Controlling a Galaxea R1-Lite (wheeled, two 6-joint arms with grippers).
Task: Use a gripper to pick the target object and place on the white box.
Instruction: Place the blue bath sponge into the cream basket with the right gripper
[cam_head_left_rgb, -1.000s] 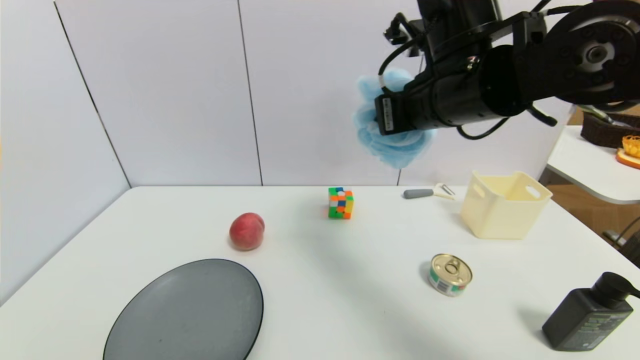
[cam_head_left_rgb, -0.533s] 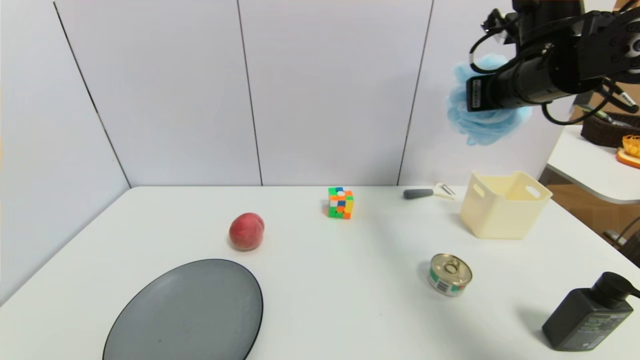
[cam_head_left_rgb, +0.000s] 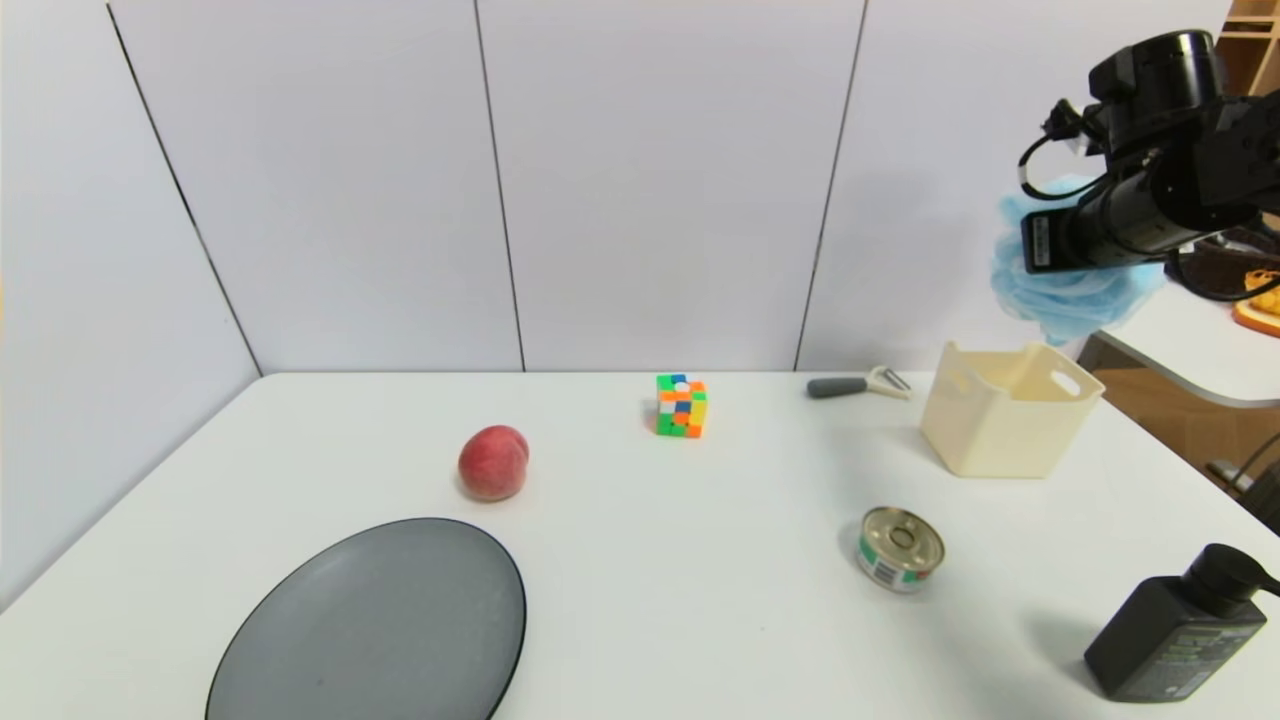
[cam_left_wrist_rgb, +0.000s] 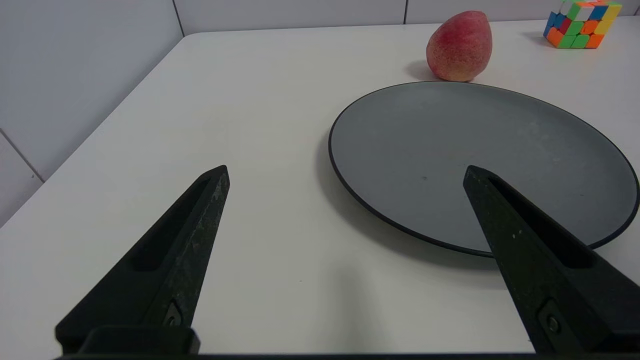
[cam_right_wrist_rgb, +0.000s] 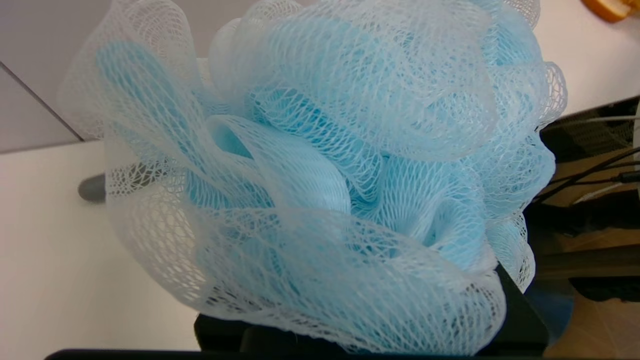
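Note:
The light-blue mesh pouf (cam_head_left_rgb: 1068, 298) hangs in the air at the far right, just above the back right rim of the cream-white box (cam_head_left_rgb: 1003, 430). My right gripper (cam_head_left_rgb: 1020, 265) is shut on the pouf. In the right wrist view the pouf (cam_right_wrist_rgb: 320, 165) fills the picture and hides the fingers almost entirely. The box stands upright on the table with nothing seen in it. My left gripper (cam_left_wrist_rgb: 346, 172) is open and low over the table beside the grey plate (cam_left_wrist_rgb: 480, 155), holding nothing.
A red peach (cam_head_left_rgb: 493, 462), a grey plate (cam_head_left_rgb: 380, 625), a puzzle cube (cam_head_left_rgb: 682, 406), a grey-handled peeler (cam_head_left_rgb: 855, 385), a small can (cam_head_left_rgb: 900, 549) and a black pump bottle (cam_head_left_rgb: 1175, 625) sit on the table. A second white table (cam_head_left_rgb: 1175, 345) stands at the right.
My right arm has carried the pouf to the right and downward, from high over the cube area to just above the white box. Nothing on the table has moved.

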